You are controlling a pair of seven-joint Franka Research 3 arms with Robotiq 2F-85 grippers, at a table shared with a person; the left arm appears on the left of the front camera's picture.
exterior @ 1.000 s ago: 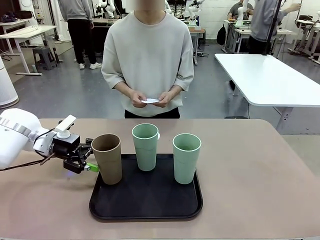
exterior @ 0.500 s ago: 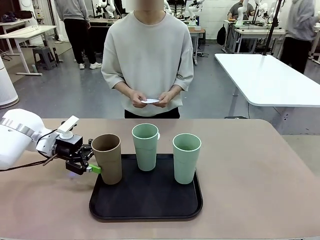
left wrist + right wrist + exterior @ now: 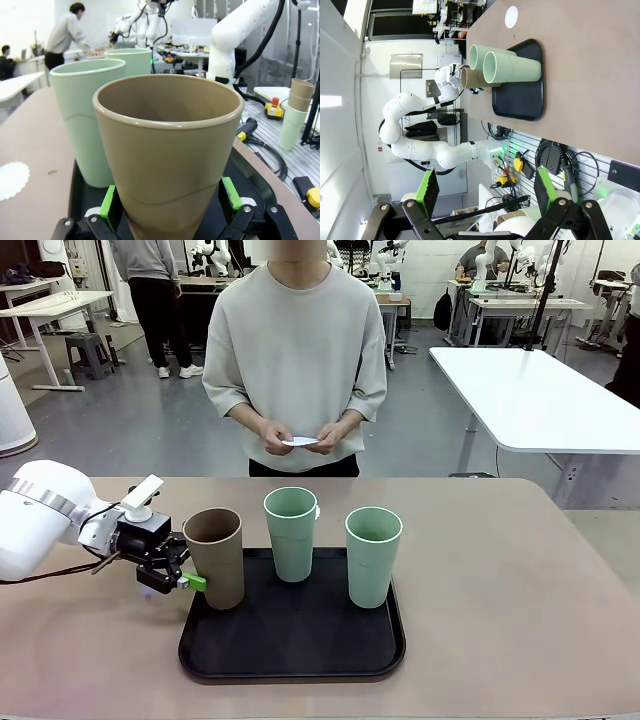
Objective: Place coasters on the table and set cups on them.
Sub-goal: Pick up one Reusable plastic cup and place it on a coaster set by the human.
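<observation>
Closer now, the left pincer sets its wide-open jaws either side of the brown cup on the tray, not clamping it; green cups stand beside it; the right pincer gapes empty; one coaster lies on the surface.

Brown cup: smooth matt plastic, faint sheen at rim.
Green cups: same matt finish.
Tray: black, smooth, satin.
Table: tan, matt, smooth.
Coaster: white, lacy, paper-like.
Pads of left gripper: green, dull, rubbery; body black, matt.
White table, 2 o'clock: glossy.
Person's top: soft cloth.
</observation>
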